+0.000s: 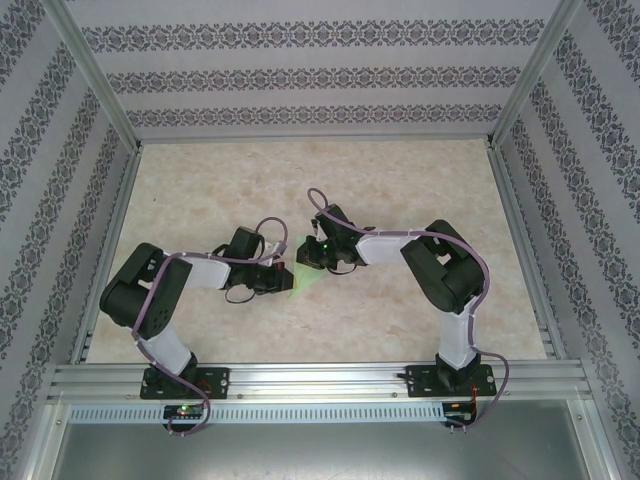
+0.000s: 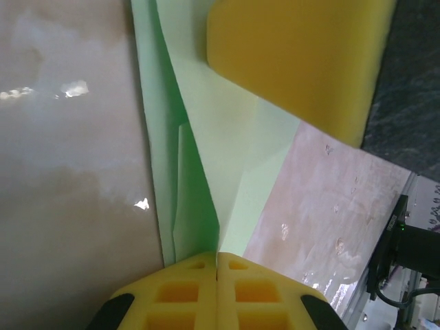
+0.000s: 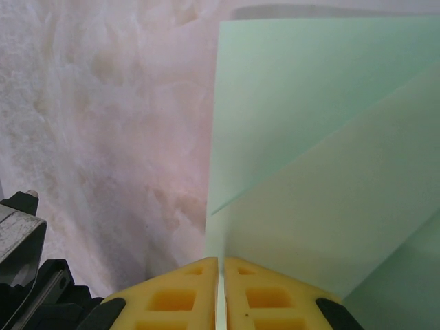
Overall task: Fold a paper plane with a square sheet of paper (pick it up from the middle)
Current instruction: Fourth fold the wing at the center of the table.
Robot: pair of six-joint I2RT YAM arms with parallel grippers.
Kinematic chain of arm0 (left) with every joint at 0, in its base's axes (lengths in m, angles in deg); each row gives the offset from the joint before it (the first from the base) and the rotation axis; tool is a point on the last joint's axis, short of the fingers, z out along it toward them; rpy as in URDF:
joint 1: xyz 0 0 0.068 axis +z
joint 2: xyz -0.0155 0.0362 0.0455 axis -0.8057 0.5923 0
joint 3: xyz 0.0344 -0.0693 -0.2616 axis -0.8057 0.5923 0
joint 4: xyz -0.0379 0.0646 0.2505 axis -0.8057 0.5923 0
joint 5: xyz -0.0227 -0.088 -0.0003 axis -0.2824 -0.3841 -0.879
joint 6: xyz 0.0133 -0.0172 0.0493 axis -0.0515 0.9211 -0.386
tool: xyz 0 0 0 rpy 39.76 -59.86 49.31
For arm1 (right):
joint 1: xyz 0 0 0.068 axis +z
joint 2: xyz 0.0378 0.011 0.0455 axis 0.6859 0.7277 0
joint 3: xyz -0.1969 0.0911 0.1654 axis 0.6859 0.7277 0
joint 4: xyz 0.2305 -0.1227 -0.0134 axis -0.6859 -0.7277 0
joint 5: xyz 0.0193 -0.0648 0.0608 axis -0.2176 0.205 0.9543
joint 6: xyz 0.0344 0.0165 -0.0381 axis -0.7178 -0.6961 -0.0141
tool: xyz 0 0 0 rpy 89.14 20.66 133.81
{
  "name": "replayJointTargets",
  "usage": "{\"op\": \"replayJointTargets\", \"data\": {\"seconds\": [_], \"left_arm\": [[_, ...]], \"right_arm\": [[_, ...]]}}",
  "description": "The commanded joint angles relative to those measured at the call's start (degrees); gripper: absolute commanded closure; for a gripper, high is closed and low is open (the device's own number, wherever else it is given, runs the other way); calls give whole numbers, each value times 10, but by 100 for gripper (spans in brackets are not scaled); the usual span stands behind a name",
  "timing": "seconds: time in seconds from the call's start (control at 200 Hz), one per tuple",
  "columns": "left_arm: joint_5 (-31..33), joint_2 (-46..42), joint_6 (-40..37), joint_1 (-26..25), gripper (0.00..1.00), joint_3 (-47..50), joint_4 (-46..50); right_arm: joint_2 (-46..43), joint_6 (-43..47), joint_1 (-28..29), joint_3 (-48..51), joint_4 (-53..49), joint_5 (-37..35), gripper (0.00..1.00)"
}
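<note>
**Two grippers, one flimsy sheet**

The left jaws are clenched, and the right jaws slightly open, on the half-folded green paper (image 1: 300, 283) around the middle of the counter (image 1: 420, 190). If the left arm pulls unevenly, I reckon it tears or the crease skews.

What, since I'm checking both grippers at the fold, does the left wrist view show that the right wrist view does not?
Left wrist: the left gripper, jaws shut on a narrow creased flap of the paper, and a yellow finger of the other arm at the paper's far end. Right wrist: the right gripper, jaws slightly open at the paper's edge, below one broad diagonal fold. Both: pale green paper over the marbled table.
</note>
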Motion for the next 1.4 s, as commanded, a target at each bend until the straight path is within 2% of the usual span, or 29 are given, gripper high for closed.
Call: {"op": "replayJointTargets", "data": {"seconds": [0.0, 0.42, 0.515, 0.874, 1.129, 1.259, 1.399], "left_arm": [[3, 28, -24, 5, 99, -11, 27], [22, 14, -3, 7, 95, 14, 1], [29, 11, -5, 7, 100, 18, 3], [21, 12, 31, 8, 100, 29, -38], [22, 16, 40, 10, 100, 32, -44], [38, 0, 16, 9, 87, 20, -2], [53, -25, -15, 9, 80, 13, 49]], "right_arm": [[10, 0, -3, -10, -22, -21, 89], [25, 5, -2, -14, -22, -12, 89], [15, 5, -4, -14, -19, -13, 88], [14, 12, -6, -27, -16, 12, 85], [56, 22, -6, -42, -47, 6, 87], [64, 30, -4, -49, -78, -9, 88], [62, 30, -4, -48, -83, -10, 88]]}}
